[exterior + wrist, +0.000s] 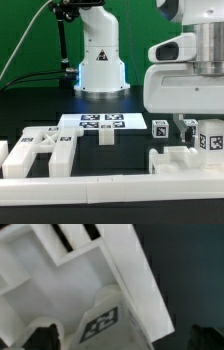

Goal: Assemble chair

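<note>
Rim wall: a low white rim wall point(100, 186) runs along the near edge of the dark tabletop point(30, 105).
Loose panel: a flat chair panel point(40, 152) with cut-outs and tags lies just behind the wall, toward the near corner on the exterior view's left. It is well apart from the arm.
Piece under the arm: a blocky chair piece point(185, 160) sits toward the near corner on the exterior view's right, with a tagged upright standing at it.
Gripper: the gripper point(122, 339) hangs directly over that piece. In the wrist view its dark fingertips point(45, 336) stand far apart, with a tagged post point(100, 319) and the edge of a slotted slab point(70, 263) between them. Dark table shows between the slab's edge and the far finger, so I read the jaws as wide and holding nothing.
Step in hand: it looks to me like work on that post. Whether the post is already seated I cannot tell.
Doing it well: the post sits nearer one finger, so I would centre it first. Then travel straight along the post's length and keep the pads off the slab's edge, so nothing tips.
Small block: a small block point(105, 138) lies mid-table, just in front of the marker board point(100, 122).
Robot base: the robot base point(100, 65) stands near the far edge.
</note>
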